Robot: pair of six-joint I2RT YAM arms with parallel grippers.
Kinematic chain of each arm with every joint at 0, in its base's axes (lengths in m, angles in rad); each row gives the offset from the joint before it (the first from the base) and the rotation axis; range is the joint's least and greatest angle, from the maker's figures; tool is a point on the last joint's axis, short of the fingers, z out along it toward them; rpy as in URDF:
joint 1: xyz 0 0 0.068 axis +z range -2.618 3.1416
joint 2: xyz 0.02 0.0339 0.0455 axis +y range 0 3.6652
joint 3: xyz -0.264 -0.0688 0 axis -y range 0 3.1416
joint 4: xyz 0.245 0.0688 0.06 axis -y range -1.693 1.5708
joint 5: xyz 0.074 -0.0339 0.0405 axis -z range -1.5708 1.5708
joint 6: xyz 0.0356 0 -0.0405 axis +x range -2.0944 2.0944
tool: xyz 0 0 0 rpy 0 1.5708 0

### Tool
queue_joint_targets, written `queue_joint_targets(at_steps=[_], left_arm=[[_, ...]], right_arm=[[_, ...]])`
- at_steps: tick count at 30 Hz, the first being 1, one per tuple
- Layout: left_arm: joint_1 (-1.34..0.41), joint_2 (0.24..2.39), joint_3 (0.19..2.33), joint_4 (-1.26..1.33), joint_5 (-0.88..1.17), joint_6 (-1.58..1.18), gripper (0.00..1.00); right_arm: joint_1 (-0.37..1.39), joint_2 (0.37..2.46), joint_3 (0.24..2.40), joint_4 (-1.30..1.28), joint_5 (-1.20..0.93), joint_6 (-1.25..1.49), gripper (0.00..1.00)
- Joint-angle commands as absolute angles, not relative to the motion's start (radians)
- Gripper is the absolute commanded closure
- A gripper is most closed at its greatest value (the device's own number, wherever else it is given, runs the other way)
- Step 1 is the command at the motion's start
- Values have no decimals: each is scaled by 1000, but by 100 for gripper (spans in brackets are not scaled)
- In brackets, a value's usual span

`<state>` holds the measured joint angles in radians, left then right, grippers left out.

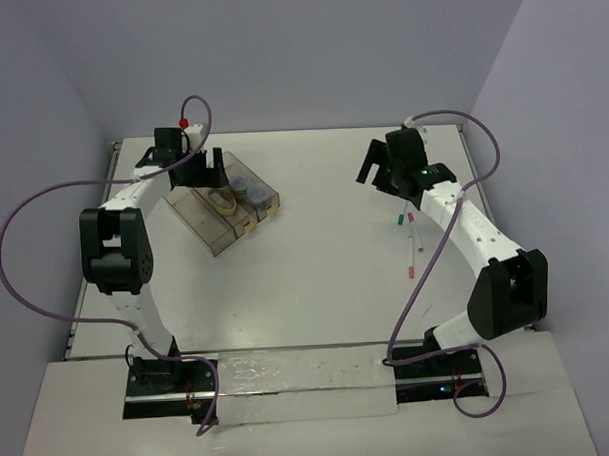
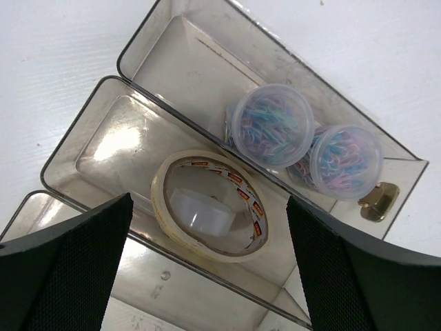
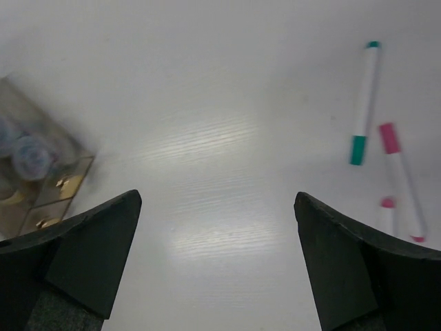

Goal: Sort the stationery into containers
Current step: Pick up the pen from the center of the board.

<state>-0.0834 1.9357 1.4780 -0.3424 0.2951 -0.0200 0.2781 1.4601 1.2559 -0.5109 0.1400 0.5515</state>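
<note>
Left wrist view: left gripper (image 2: 208, 200) hung spread wide, empty, over glossy clear bins (image 2: 69, 148); tan tape roll (image 2: 162, 200) lay in middle bin. Right gripper (image 3: 217, 196) gaped empty above white tabletop (image 3: 207, 103), thin pens (image 3: 365, 96) just rightward.

The bins (image 2: 207, 76) are clear with a smoky brown tint, and their end tab (image 2: 377, 200) is brassy tan. Inside the bins, a cream tape roll (image 2: 160, 196) shows red print, and two clear tubs (image 2: 273, 124) hold pastel blue and pink clips. Away from the bins, a green-tipped white pen (image 3: 364, 96) and pink-capped white pens (image 3: 400, 172) lie on the white table (image 3: 207, 103).
</note>
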Motion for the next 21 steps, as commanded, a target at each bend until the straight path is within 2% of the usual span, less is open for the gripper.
queue_joint_targets(at_steps=[1, 3, 4, 12, 16, 19, 21], left_arm=[[-86, 1824, 1547, -328, 302, -43, 1], [-85, 1794, 1548, -334, 306, -38, 1], [-86, 1786, 1545, -336, 310, -37, 1], [-85, 1667, 1449, -326, 377, -22, 1], [-84, 1655, 1417, -324, 370, -12, 1], [-84, 1658, 1410, -329, 380, -12, 1], [-84, 1661, 1406, -330, 390, -11, 1]], right_arm=[[144, 1452, 1196, -588, 199, 494, 6], [92, 1492, 1178, -596, 209, 461, 23], [83, 1506, 1175, -606, 219, 444, 28], [29, 1721, 1248, -675, 205, 354, 30], [14, 1739, 1205, -665, 233, 359, 31], [-39, 1722, 1161, -633, 215, 370, 41], [-57, 1700, 1137, -626, 199, 373, 43]])
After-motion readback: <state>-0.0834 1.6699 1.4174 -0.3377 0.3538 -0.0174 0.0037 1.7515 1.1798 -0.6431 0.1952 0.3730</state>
